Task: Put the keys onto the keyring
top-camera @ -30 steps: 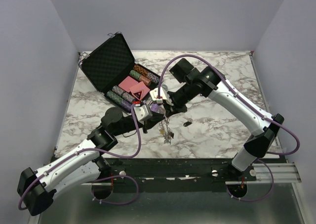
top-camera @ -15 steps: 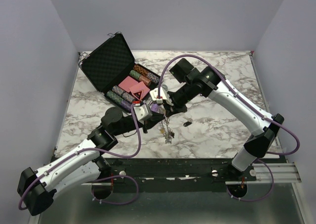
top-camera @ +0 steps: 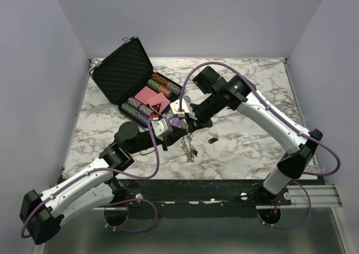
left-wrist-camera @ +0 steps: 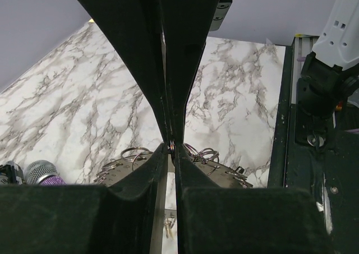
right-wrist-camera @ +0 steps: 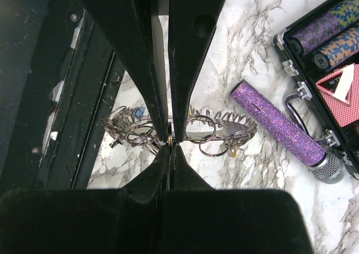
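Both arms meet over the middle of the table (top-camera: 252, 147), and the keyring (right-wrist-camera: 219, 132) is strung between them. The left gripper (left-wrist-camera: 171, 146) has its jaws drawn almost together, pinching the thin wire of the ring right at the tips. The right gripper (right-wrist-camera: 170, 141) comes in from the other side with its jaws pressed flat together, and they seem to nip the same wire where it crosses them. Two grips like that look meant to steady the ring, or to pry its coil apart so a key can slide on. The keys (right-wrist-camera: 238, 125) already strung fan out to either side of the pinch and droop towards the near edge; I cannot tell whether the lowest ones touch the marble. One loose key (top-camera: 212, 140) with a dark head lies just to the right of the bunch, near but apart, so I would guess the job is unfinished. The purple tube (right-wrist-camera: 280, 122) lies beside the ring, close to the open case (top-camera: 120, 69), and neither arm touches it.
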`<move>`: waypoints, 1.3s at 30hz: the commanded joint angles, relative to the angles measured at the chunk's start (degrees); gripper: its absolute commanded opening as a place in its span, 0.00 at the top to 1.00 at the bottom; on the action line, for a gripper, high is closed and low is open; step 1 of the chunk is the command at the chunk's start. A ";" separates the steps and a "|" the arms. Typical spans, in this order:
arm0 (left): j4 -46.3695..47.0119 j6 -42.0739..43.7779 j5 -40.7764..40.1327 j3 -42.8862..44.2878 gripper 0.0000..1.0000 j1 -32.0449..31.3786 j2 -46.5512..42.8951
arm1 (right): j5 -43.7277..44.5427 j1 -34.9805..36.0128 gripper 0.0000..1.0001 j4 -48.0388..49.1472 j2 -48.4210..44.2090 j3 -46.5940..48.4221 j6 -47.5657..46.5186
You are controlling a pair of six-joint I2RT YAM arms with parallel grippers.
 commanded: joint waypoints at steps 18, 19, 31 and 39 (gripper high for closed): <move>2.67 -0.56 -1.61 -0.80 1.00 0.03 -1.94 | -3.83 0.40 0.79 1.35 -2.69 -0.29 3.16; 4.43 -0.56 -1.87 -2.20 1.00 0.03 -2.99 | -4.01 0.31 0.68 2.05 -2.96 -0.38 4.12; 50.01 -19.35 -6.88 -21.72 1.00 1.26 -8.55 | -20.34 -4.34 0.47 8.11 -5.33 -3.62 13.61; 75.88 -28.67 -8.20 -24.02 1.00 1.62 -1.07 | -31.86 -9.62 0.47 18.84 -4.89 -4.24 28.64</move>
